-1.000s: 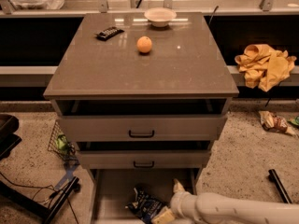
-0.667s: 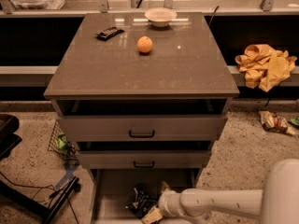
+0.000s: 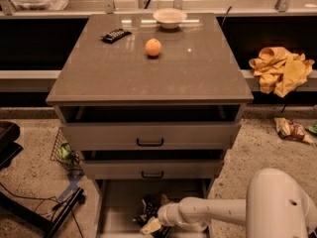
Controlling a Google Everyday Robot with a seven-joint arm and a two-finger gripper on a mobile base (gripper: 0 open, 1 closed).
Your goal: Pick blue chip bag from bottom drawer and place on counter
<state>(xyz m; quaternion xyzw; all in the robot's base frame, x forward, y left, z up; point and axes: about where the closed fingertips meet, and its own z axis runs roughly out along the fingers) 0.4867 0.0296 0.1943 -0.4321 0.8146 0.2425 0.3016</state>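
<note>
Your gripper [image 3: 152, 219] sits low inside the bottom drawer [image 3: 116, 209], which is pulled out from the cabinet, at the end of the pale arm [image 3: 213, 211] that reaches in from the right. Its jaws are right at the blue chip bag [image 3: 147, 210]; whether they are open, closed or gripping the bag you cannot tell from here. The bag is a dark, crumpled shape on the drawer floor, touching or just under the jaws and reaching slightly to their left. Further left of the jaws you see bare drawer floor.

Directly above the jaws the middle drawer [image 3: 114, 169] and then the top drawer [image 3: 99, 135] each stand a little way out, both with a black handle at the front. Higher still, well apart from the jaws, the bench [image 3: 203, 71] carries three things: an orange [image 3: 153, 47] near its middle, a white bowl [image 3: 170, 17] at its far edge, and a small black wrapped bar [image 3: 116, 34] toward its far left.

Off to the right of the jaws and higher in your view, a tan-brown snack bag [image 3: 291, 130] lies on the speckled floor, and a crumpled yellow cloth [image 3: 280, 69] rests on the ledge beyond it. To the left of the jaws, a wire basket [image 3: 63, 150] stands beside the cabinet
</note>
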